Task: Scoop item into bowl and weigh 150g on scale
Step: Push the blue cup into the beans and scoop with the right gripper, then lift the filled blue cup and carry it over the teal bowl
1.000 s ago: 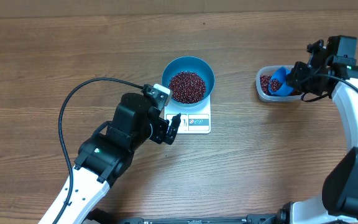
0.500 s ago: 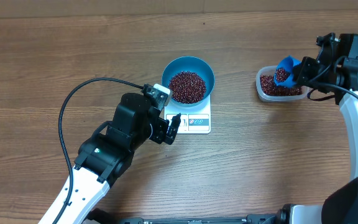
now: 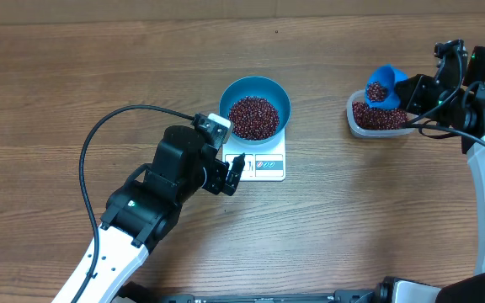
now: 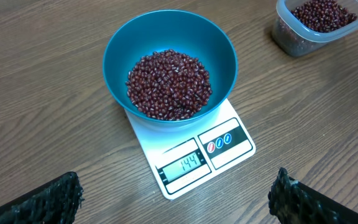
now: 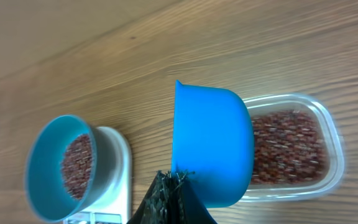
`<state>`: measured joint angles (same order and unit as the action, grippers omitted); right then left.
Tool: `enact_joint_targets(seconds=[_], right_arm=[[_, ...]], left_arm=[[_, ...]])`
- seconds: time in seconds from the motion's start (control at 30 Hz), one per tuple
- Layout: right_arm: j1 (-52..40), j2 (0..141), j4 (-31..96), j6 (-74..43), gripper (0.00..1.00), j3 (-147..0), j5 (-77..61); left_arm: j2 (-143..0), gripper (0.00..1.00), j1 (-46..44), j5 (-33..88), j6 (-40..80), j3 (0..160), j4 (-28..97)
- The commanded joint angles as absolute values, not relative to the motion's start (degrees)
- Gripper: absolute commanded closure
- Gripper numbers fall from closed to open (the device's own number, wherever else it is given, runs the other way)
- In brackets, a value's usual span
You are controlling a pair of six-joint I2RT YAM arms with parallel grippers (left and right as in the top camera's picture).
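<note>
**While the scoop hangs over the tub, the scale reads 144**

With its jaws shut on the handle, the right gripper (image 3: 409,91) holds the scoop (image 3: 381,87), loaded with beans, above the tub (image 3: 352,118) near the table's (image 3: 99,67) right edge. The bowl (image 4: 222,50), heaped with beans (image 4: 168,84), sits on the scale (image 4: 148,134) mid-table. The left gripper (image 3: 228,175) hovers at the scale's near left corner, jaws wide, holding nothing.

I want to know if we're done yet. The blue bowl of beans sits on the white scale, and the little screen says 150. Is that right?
Not quite. The blue bowl of beans does sit on the white scale, but the little screen says 144, not 150. The left wrist view shows the number clearly.
</note>
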<state>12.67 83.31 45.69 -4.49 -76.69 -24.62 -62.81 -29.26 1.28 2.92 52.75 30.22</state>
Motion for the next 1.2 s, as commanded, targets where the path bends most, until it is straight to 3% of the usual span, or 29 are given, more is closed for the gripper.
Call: enact_joint_targets(seconds=[0.0,0.53,0.83,1.17], right_arm=[[12.9,81.7,45.4,-4.7,0.96,-77.0,-31.3],[11.4,81.7,45.4,-4.8,0.96,-77.0,-44.6],[2.3,81.7,45.1,-4.8,0.96,-77.0,-45.0],[-10.2,81.7,38.5,-7.5,0.96,-77.0,-33.6]], left_arm=[[-63.0,0.00,-29.3,1.3,3.4,52.2,30.2],[-63.0,0.00,-29.3,1.3,3.4,52.2,30.2],[-63.0,0.00,-29.3,1.3,3.4,52.2,30.2],[-63.0,0.01,-29.3,1.3,3.4,52.2,30.2]])
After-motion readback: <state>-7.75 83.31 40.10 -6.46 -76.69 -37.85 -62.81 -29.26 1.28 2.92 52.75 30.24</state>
